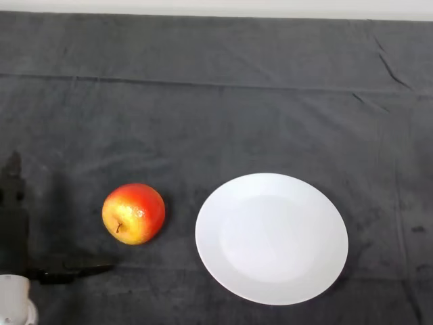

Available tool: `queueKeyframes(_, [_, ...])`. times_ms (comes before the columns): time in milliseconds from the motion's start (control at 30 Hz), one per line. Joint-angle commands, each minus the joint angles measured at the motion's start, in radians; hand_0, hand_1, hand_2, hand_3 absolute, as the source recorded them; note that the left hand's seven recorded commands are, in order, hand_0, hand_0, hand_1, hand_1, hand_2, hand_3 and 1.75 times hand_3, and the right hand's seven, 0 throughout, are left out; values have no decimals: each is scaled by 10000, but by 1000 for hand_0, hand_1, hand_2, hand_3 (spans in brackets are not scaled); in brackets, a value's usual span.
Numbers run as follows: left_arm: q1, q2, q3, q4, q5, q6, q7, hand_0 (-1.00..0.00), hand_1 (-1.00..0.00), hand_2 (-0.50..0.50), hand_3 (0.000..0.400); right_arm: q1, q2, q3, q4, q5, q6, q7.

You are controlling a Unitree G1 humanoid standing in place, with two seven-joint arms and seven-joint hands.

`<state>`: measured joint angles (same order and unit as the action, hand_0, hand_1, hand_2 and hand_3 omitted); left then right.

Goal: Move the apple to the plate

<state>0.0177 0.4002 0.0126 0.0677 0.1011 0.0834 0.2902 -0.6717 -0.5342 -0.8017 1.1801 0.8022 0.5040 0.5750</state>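
The left hand (15,223) shows at the lower left edge of the head view, a black shape rising along the frame's side, with the silver-grey end of the arm (15,298) just below it in the corner. One dark finger points up the left edge and another thin dark part (74,271) reaches out to the right, low over the cloth; the digits look spread and straight, so the hand is open and holds nothing. Just to the right of the hand, apart from it and not touched by it, the apple (134,213) sits on the dark cloth (216,101) that covers the desk. The apple is red and yellow, with its stem end turned toward the camera. Further right, near the apple but with a strip of cloth between them, lies the round white plate (272,237), flat on the desk with nothing on it. Beyond these the cloth runs back in soft creases to a pale strip along the top edge.
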Motion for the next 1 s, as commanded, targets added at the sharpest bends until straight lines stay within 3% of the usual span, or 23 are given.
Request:
queueKeyframes(33, [-351, 47, -224, -647, 235, 155, -76, 0, 0, 0, 0, 315, -424, -210, -119, -54, 8, 4])
queueKeyframes(533, [-1052, -290, -1513, -592, 572, 601, 293, 0, 0, 0, 0, 321, -416, -214, -138, -53, 14, -8])
queueKeyframes(1000, [-1566, -425, -2604, -185, 628, 489, 765, 0, 0, 0, 0, 321, -417, -218, -139, -51, 18, -11])
